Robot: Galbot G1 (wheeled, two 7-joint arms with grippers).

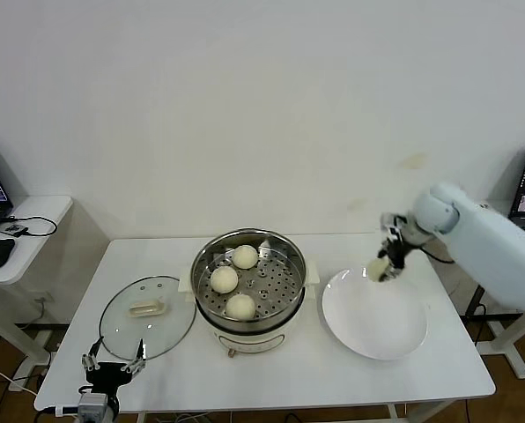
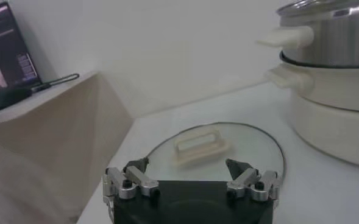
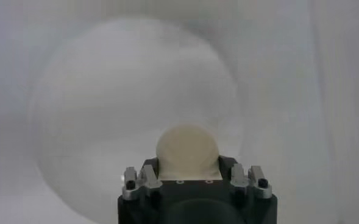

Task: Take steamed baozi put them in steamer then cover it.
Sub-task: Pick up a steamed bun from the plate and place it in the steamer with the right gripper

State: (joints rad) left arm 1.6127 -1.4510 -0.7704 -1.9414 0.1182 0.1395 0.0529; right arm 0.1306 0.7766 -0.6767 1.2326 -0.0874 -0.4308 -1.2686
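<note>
The left gripper (image 1: 113,363) waits released at the bench (image 1: 271,374) edge, just short of the cover (image 1: 147,315) lying flat beside the steamer (image 1: 249,286). 3 baozi sit on the steamer's perforated tray. The right gripper (image 1: 382,264) is clenched on the 4th baozi (image 3: 187,151), apparently lifted above the plate (image 1: 374,315). Carry it level to the tray's bare right side, lower gently, then release without squashing.
</note>
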